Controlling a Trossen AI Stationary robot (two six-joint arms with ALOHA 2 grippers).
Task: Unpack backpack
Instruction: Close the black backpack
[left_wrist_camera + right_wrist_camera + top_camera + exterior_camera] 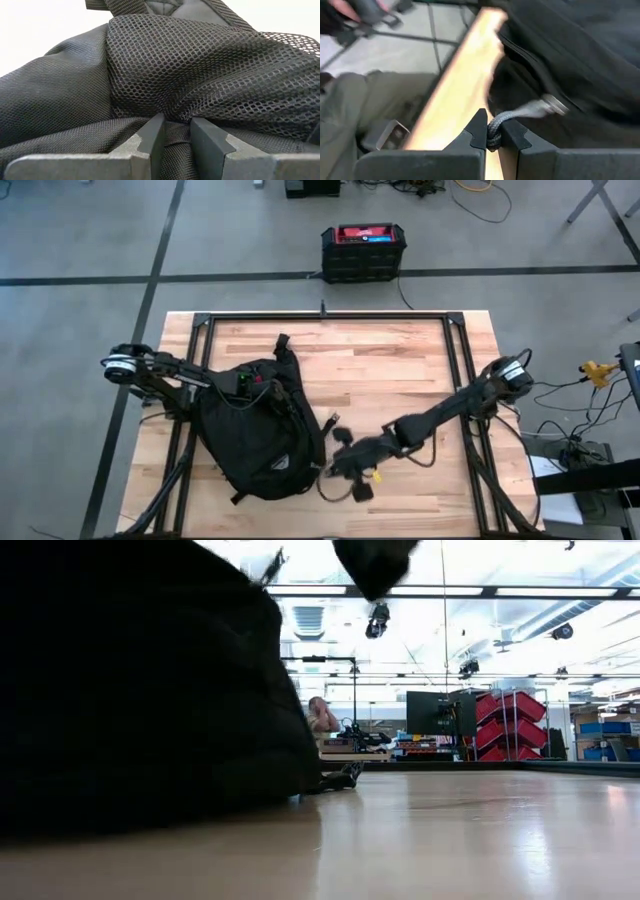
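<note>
The black backpack (255,435) lies flat on the left half of the wooden table and fills the left of the low view as the backpack (140,690). My left gripper (248,384) reaches in from the table's left to the backpack's far end and is shut on its mesh fabric (200,70). My right gripper (335,468) comes slanting from the right to the backpack's near right side. It is shut on a grey cord zip pull (510,120) that leads to a metal slider (553,105). My left gripper (175,130) pinches a bunched fold of the black mesh fabric (175,125) between its two fingers, at the backpack's far end. The mesh rises puckered from the fingertips, and the backpack stays on the table. My right gripper (493,134) pinches the grey cord pull (495,131) between its two fingertips, at the cord's free end. The cord runs from the fingers to the slider on the backpack's side, and the fingers lie along it.
A black-and-red hard box (363,250) stands on the floor beyond the table's far edge. A black metal frame (330,316) borders the tabletop. Bare wood (390,370) lies between the arms and on the right. A person (320,718) sits far off in the room.
</note>
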